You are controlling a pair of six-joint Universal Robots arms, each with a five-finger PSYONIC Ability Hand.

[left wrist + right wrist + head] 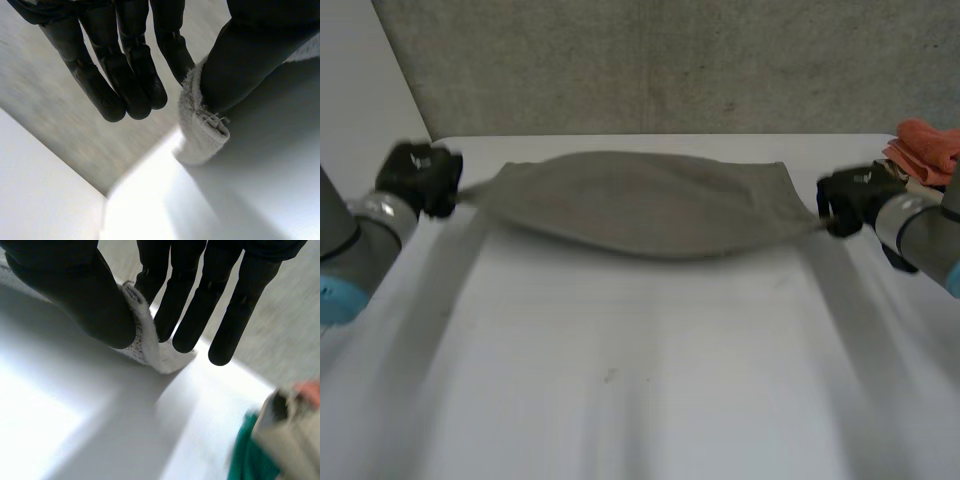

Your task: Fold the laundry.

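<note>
Left hand (418, 175): grey towel (640, 205) corner pinched by thumb and fingers (135, 75).
Right hand (855, 197): opposite corner pinched likewise.
Technique: even tension advised for flat laying on table (620, 400).

1. Head view: from behind and between the arms (360, 240), down across the tabletop (640, 380) toward a grey wall (670, 60).
2. Left wrist view: close along the left hand (125, 65), onto a corner of the cloth (202, 130).
3. Right wrist view: equally close along the right hand (187, 310); all three share the cloth.
</note>
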